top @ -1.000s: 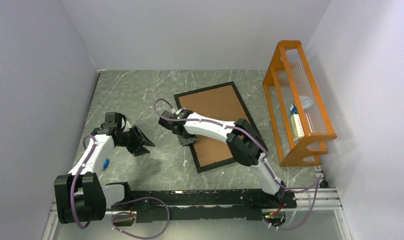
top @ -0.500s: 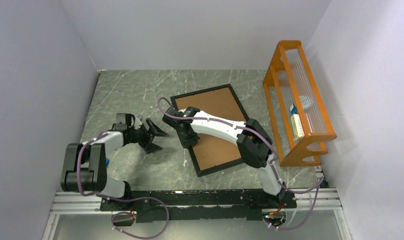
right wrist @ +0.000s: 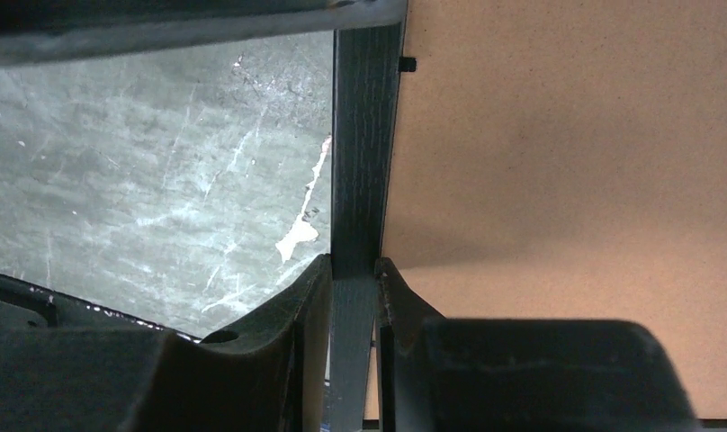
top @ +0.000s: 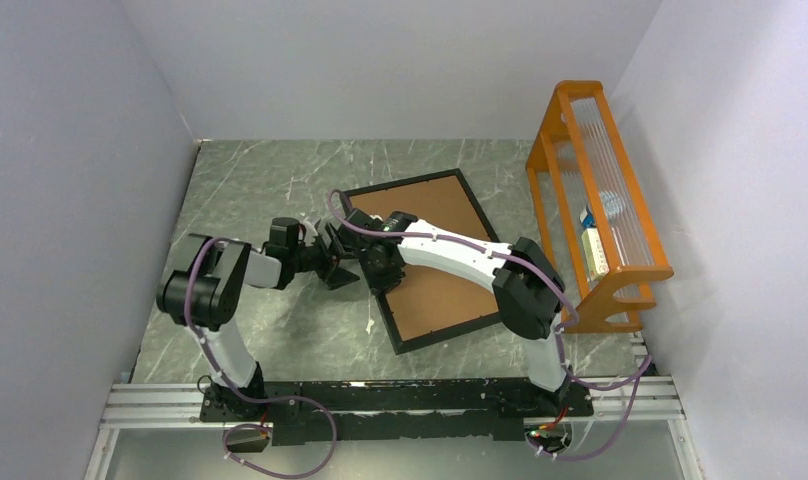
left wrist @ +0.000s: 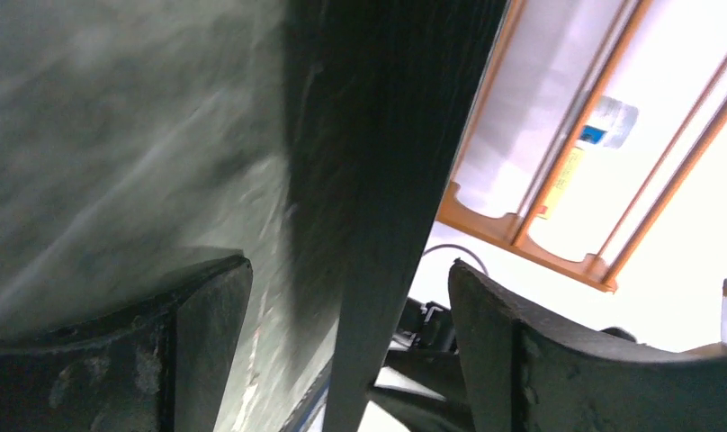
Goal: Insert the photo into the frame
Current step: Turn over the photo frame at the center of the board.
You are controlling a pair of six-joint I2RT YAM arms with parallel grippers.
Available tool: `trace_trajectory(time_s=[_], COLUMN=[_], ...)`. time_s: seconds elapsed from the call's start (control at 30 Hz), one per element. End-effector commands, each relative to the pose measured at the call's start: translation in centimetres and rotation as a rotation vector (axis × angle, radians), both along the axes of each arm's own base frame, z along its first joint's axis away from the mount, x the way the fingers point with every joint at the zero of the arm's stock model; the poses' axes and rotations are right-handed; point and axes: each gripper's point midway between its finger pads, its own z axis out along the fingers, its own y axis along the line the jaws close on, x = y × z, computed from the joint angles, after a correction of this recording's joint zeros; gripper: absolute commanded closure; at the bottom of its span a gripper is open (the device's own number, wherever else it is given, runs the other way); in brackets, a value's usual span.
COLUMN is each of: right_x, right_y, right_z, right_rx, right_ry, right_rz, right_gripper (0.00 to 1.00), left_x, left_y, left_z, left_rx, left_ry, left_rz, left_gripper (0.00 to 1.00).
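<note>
Pinching the left rail of the frame (top: 400,183) with the right claw (top: 382,272), narrow. Straddling that same rail with the left claw (top: 337,262), spread wide. Tilted, left edge held up off the grey surface (top: 250,180), brown backing board (top: 430,210) up, near the orange rack (top: 620,285). Label (top: 595,250) inside unreadable.

Black frame (right wrist: 360,153) (brown backing (right wrist: 567,162))

The left end effector (top: 332,262) reaches rightward, jaws wide apart; the right end effector (top: 382,272) is pinched narrow.
</note>
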Motion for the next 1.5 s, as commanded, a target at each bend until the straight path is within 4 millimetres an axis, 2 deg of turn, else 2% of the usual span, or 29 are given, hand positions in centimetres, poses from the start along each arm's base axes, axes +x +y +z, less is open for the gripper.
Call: trace_trajectory(time_s=[0.0,0.13,0.33,0.5,0.7,0.87,1.03,1.2,1.37,1.47], right_x=[0.6,0.5,0.8,1.5,2.5,3.7,4.3,4.0,3.1,3.2], right_y=[1.9,2.2,1.8,0.1,-1.7,-2.4,-2.4,-2.0,-0.3,-0.2], right_z=[4.1,4.1,4.6,5.2,6.0,6.0,8.3,9.5,10.9,11.3], right_rx=[0.144,0.152,0.141,0.071,0.030,-0.032,-0.114,-0.161,-0.090,-0.089], right_ry=[-0.053,-0.050,-0.071,-0.120,-0.188,-0.255,-0.395,-0.463,-0.473,-0.480], right_rz=[0.031,0.041,0.052,0.002,-0.059,-0.044,-0.021,-0.025,-0.035,-0.055], right_gripper=[0.90,0.90,0.88,0.74,0.55,0.44,0.32,0.29,0.26,0.26], left_x=[2.5,3.6,4.1,4.4,5.0,5.3,5.4,5.3,5.0,4.8], left_y=[-2.1,-3.4,-3.7,-3.6,-3.5,-3.6,-3.4,-2.4,-2.2,-2.0], left_z=[1.4,0.9,2.2,3.5,4.5,6.6,8.9,11.3,13.5,15.0], left_rx=[-0.123,-0.226,-0.364,-0.335,-0.200,-0.179,-0.080,0.070,0.085,0.080], left_ry=[-0.101,-0.096,-0.131,-0.166,-0.190,-0.189,-0.155,-0.108,-0.070,-0.070], left_rz=[0.038,0.042,0.068,0.073,0.045,0.033,0.002,-0.022,-0.010,0.018], left_gripper=[0.18,0.36,0.68,0.88,0.94,0.97,0.97,0.97,0.98,0.97])
